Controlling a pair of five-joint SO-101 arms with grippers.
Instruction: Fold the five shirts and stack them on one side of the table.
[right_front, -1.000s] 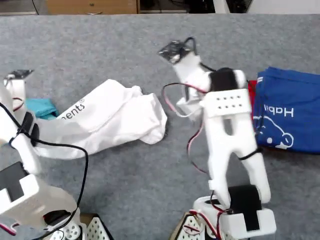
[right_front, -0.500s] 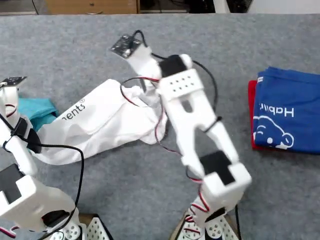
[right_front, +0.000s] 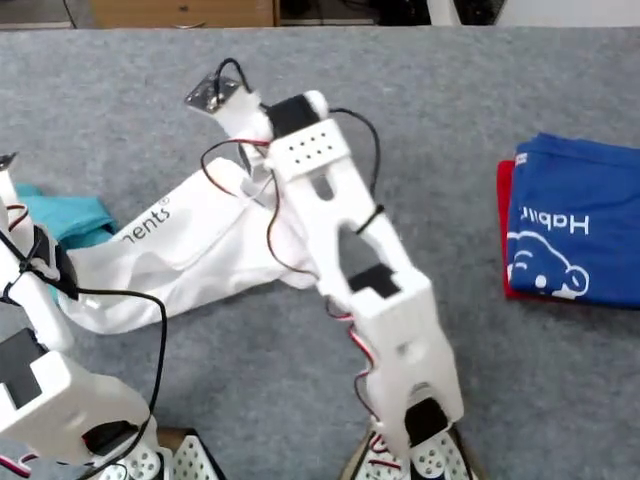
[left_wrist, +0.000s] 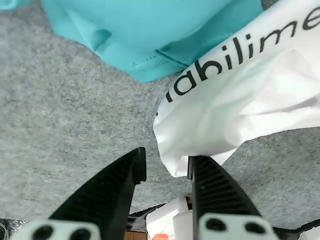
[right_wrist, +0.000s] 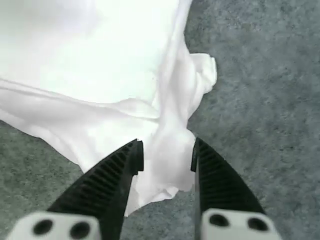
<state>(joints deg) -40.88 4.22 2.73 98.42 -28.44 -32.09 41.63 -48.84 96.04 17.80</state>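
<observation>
Evidently, the right gripper (right_wrist: 167, 145) and left gripper (left_wrist: 166, 157) are hovering, jaws parted, over opposite ends of the crumpled white shirt (right_front: 200, 250) on the table (right_front: 450, 120), likely to spread it for folding.

Free room on the table (right_front: 450, 110) between the crumpled white shirt (right_front: 190, 255) and the blue shirt (right_front: 575, 225).

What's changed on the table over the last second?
The right arm swung from beside the blue shirt across to the white shirt; the right gripper is now open astride its rumpled end, gripping nothing. The left arm edged slightly outward, left gripper open at the shirt's other end. The white shirt, teal shirt, blue shirt and red shirt under it have not moved.
</observation>
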